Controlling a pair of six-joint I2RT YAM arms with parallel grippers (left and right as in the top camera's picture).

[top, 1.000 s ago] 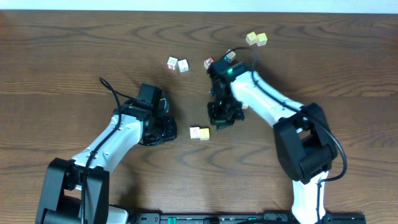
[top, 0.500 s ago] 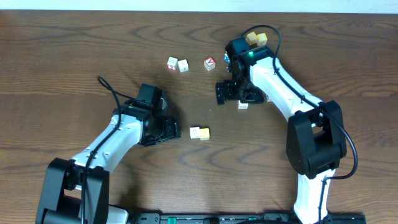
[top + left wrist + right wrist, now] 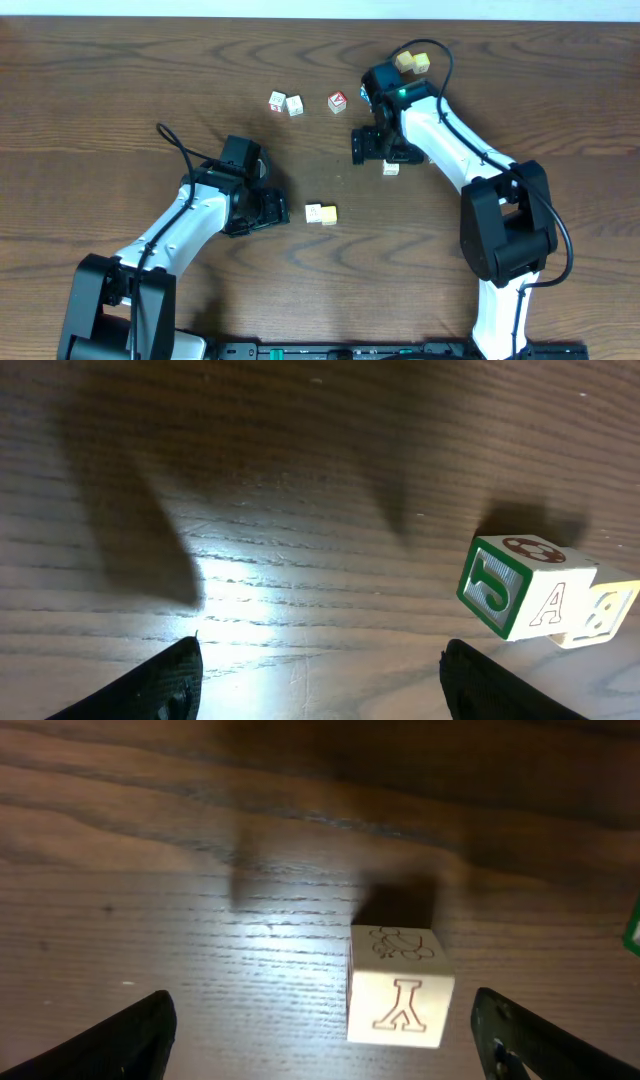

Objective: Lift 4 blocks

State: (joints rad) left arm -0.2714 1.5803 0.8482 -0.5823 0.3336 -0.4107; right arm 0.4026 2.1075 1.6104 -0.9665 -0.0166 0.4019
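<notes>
Both hands gape wide and empty. The right hand (image 3: 330, 1032) faces a pale, sharp-edged wooden cube (image 3: 400, 985) on the grainy dark tabletop (image 3: 150, 920). The left hand (image 3: 322, 678) is near a green-lettered cube (image 3: 515, 585).

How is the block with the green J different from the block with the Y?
The green J block has a green letter and border; the Y block is plain cream with an outlined letter. The green J block touches a yellowish block; the Y block touches nothing. Both are letter cubes on the wooden table, unheld.
</notes>
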